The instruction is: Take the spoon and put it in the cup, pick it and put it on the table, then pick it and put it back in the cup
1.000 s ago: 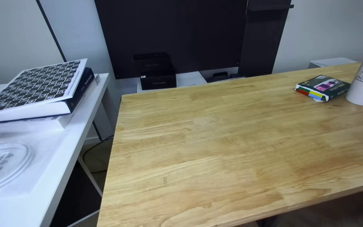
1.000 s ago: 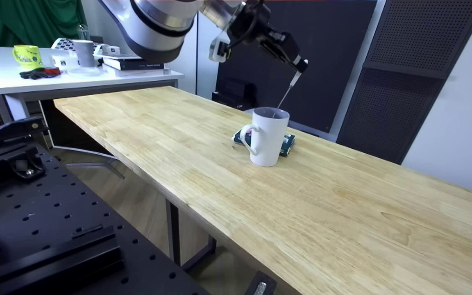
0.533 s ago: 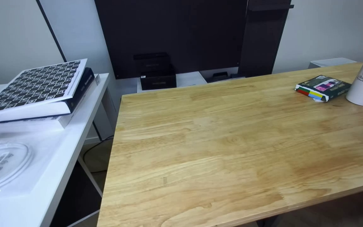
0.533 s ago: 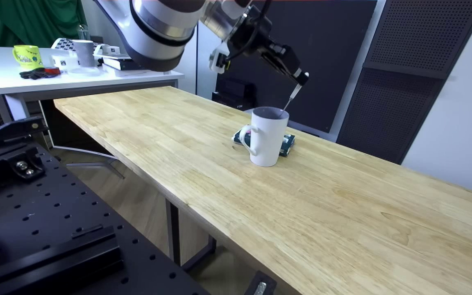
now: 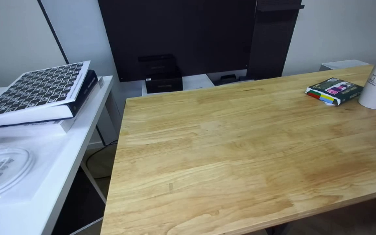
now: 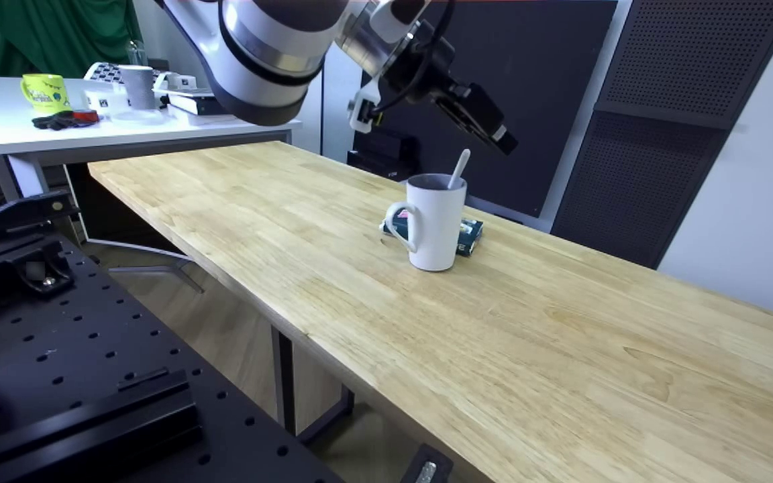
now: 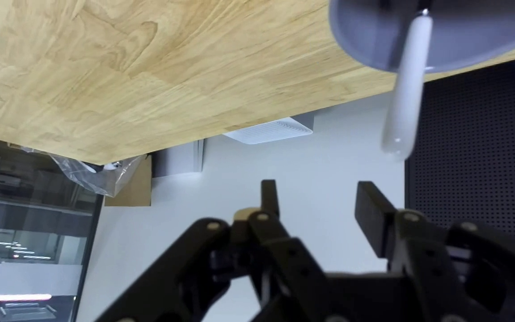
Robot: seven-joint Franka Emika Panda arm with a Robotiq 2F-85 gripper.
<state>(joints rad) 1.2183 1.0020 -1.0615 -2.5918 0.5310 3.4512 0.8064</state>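
The white cup stands upright on the wooden table and shows in both exterior views. The spoon leans inside the cup, its pale handle sticking up over the rim. Its bowl is hidden in the cup. In the wrist view the spoon handle rises out of the cup's grey inside. My gripper is open, with nothing between its fingers. The handle's end is apart from it, above the right finger in that view. In an exterior view the gripper is above the cup, off to the right.
A flat dark box with colourful stripes lies on the table close beside the cup. A white side table with books, a yellow mug and other things stands at the far left. A dark panel stands behind the table.
The gripper has let go of the spoon and moved slightly right and down in an exterior view. The spoon has dropped into the cup and leans there. The cup has shifted slightly.
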